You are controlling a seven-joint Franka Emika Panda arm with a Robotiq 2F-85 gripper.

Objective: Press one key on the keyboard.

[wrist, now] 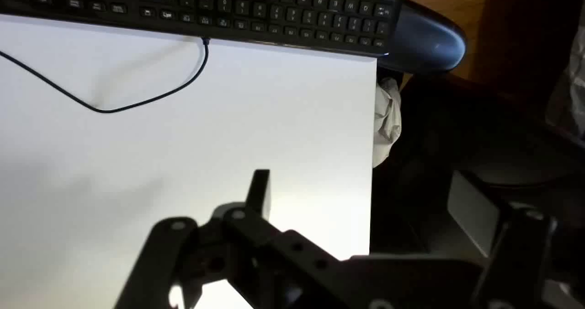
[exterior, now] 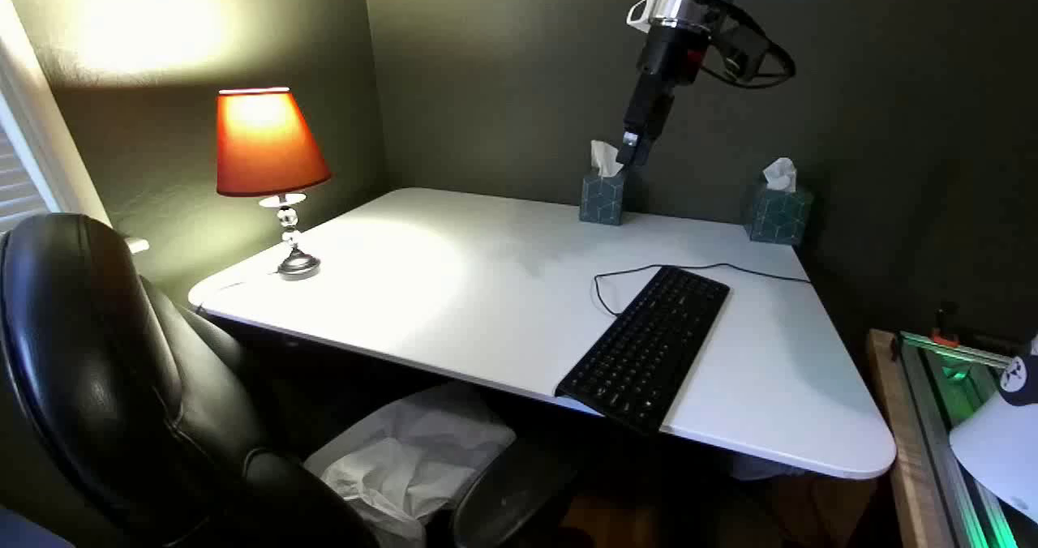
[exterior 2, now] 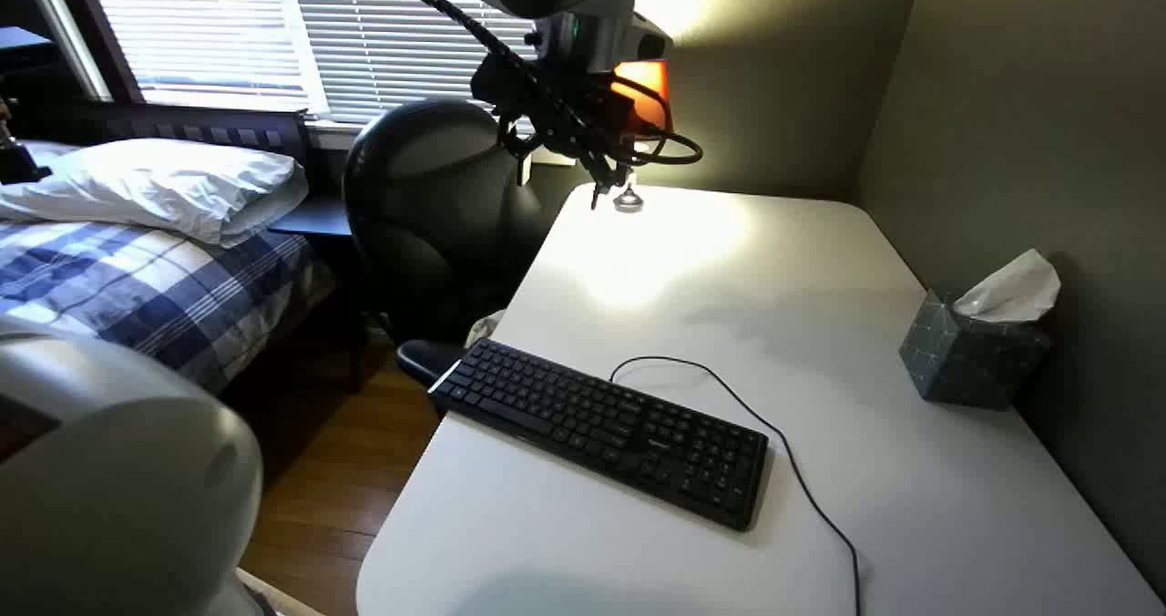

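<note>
Gripper (wrist: 366, 204) up in the air, with jaws wide apart and nothing in their grip. Keyboard (exterior: 649, 349) well apart from the jaws, lower down and off to one side. Might hit two keys (wrist: 275, 13) at once, with jaws so far apart. Might tip the keyboard too, from pushing hard on the end poking out past the edge of the desk (exterior: 503, 288). In the wrist view, wide gap between the jaws easy to see, but not height; in both exterior views, height above the keyboard plain, but gap hard to tell.
</note>
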